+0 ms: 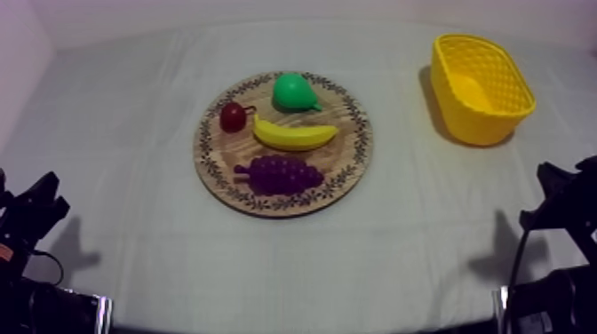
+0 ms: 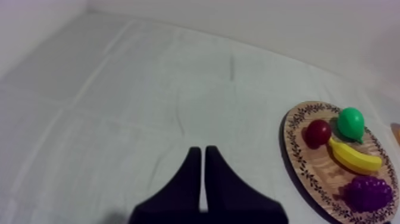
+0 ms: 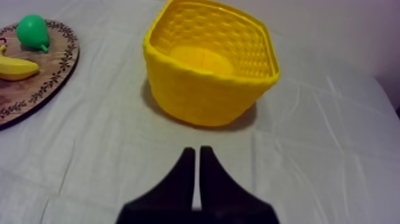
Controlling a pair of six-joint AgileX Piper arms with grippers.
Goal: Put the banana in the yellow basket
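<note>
**Both pincers shut on nothing, banana on the board**

The left pincer has its two black fingers pressed together into a narrow wedge over bare cloth, low at its own side of the table. The right pincer is closed the same way, holding nothing, and faces the yellow basket. The reach has not begun.

The banana lies flat in the middle of the wooden board, between the pear on the far side and the grapes on the near side. The small red fruit sits just beside its left tip.

In the top view the banana's long axis runs across the table, left to right, and its curve bellies toward the grapes. Which end carries the stalk cannot be told.

The right arm looks the better choice, as the basket stands on its side. It should open fully, come down over the banana's middle with its fingers set across the long axis, and keep clear of the close neighbours, the pear above all.
</note>
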